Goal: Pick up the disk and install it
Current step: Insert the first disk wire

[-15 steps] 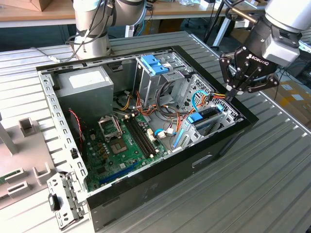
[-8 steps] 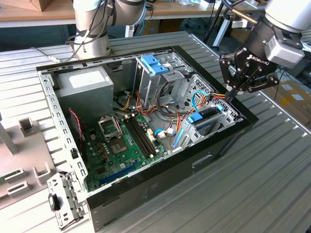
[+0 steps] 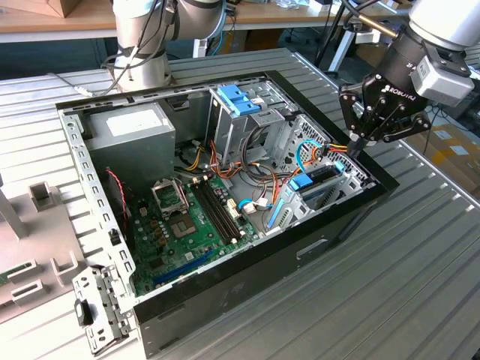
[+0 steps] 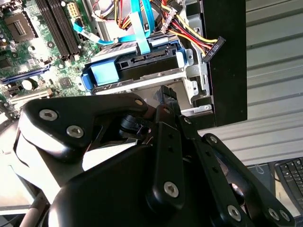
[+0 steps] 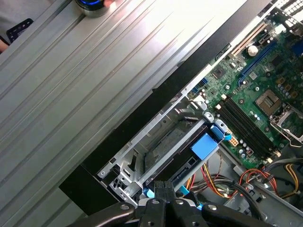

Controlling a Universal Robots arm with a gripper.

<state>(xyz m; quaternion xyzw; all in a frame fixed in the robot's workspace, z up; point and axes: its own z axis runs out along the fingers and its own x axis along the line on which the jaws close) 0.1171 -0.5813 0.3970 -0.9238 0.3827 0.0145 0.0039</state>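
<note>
Because its blue rails suit the slots of the metal drive cage (image 5: 150, 134), the disk (image 4: 142, 64) stands on edge inside that cage at a corner of the open computer case (image 3: 322, 247). Its blue end tab (image 4: 102, 74) is turned toward the motherboard (image 3: 187, 217), where it could be reached from inside. We judge the disk seated or nearly so, though we cannot tell whether it has latched. A flat blue data cable (image 4: 140, 28) runs down to its connector edge, and the red and yellow power leads (image 4: 196, 35) end in a plug hanging free just beside the cage. Over the cage's outer end hangs the gripper (image 3: 358, 144), tilted down into the case. Its fingers are pressed together with nothing visible between them, and in the first wrist view their tips sit at or just beside the disk's end, a narrow point that we think suits nudging rather than carrying. Around the case lies the ribbed metal table (image 3: 420, 270).
</note>
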